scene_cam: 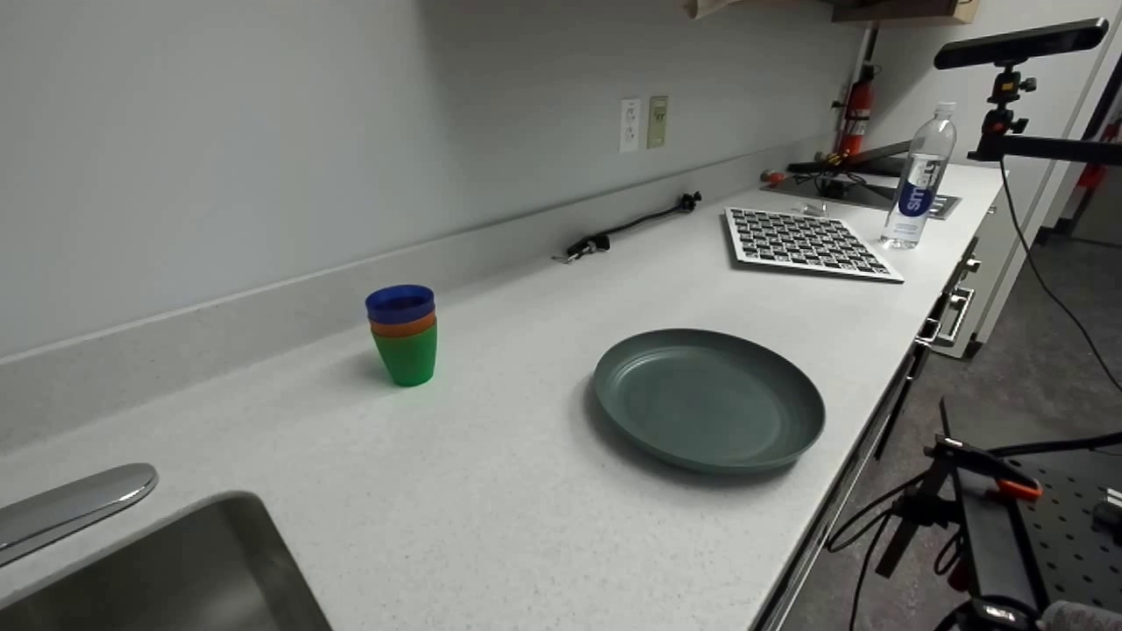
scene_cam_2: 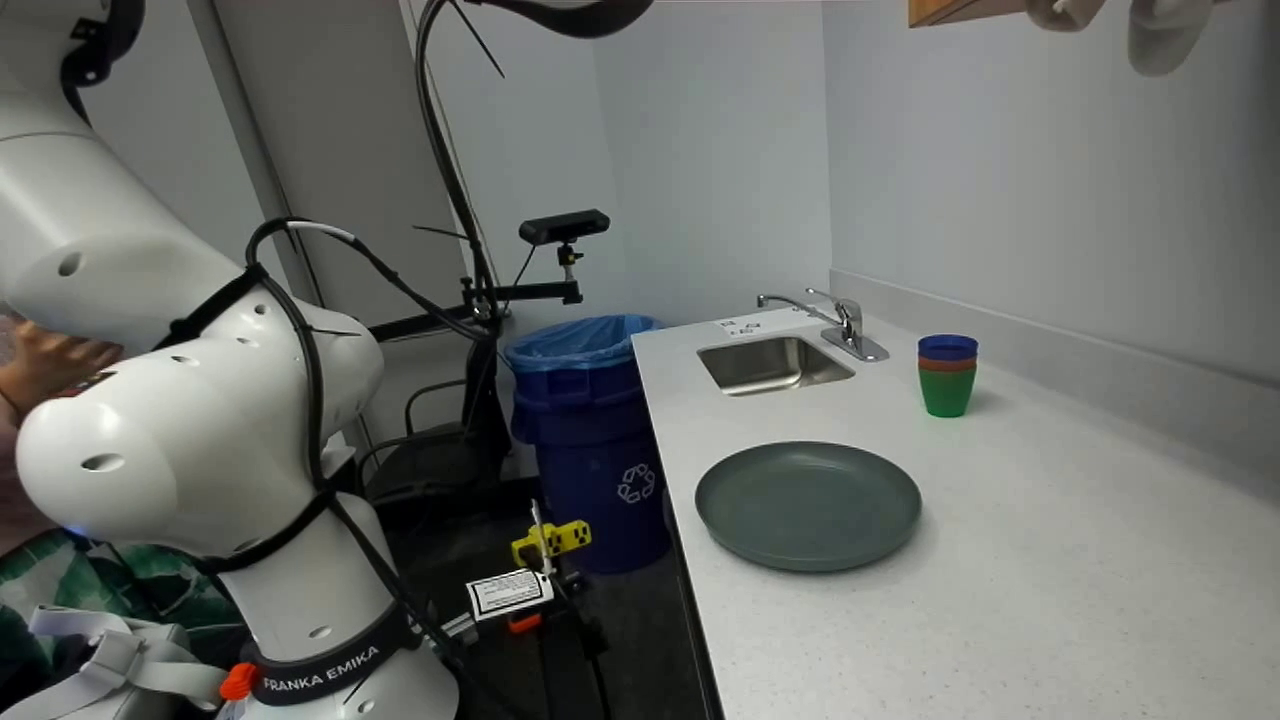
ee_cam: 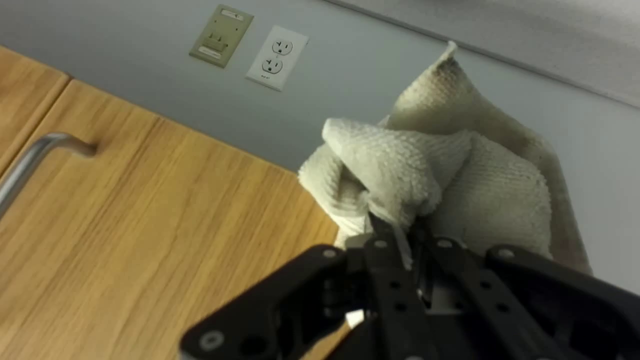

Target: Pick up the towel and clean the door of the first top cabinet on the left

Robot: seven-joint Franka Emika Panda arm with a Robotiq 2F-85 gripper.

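Note:
The white towel (ee_cam: 495,195) is bunched in my gripper (ee_cam: 402,230) in the wrist view. The fingers are shut on it and its folds hide the fingertips. One corner sticks up toward the wall. A wooden cabinet door (ee_cam: 165,225) with a curved metal handle (ee_cam: 30,162) fills the left of the wrist view. The towel overlaps the door's edge in the picture; I cannot tell if they touch. In the exterior views, hanging parts of the towel (scene_cam_2: 1170,35) show at the top edge, with another bit of the towel (scene_cam: 708,7). The gripper is out of both exterior views.
A green plate (scene_cam: 710,399) and stacked cups (scene_cam: 407,355) stand on the white counter (scene_cam: 491,491). A sink (scene_cam_2: 775,365) and faucet (scene_cam_2: 850,330) lie at one end. A bottle (scene_cam: 918,184) and checkered board (scene_cam: 806,241) stand farther along. Camera mounts (scene_cam: 1008,96) flank the counter.

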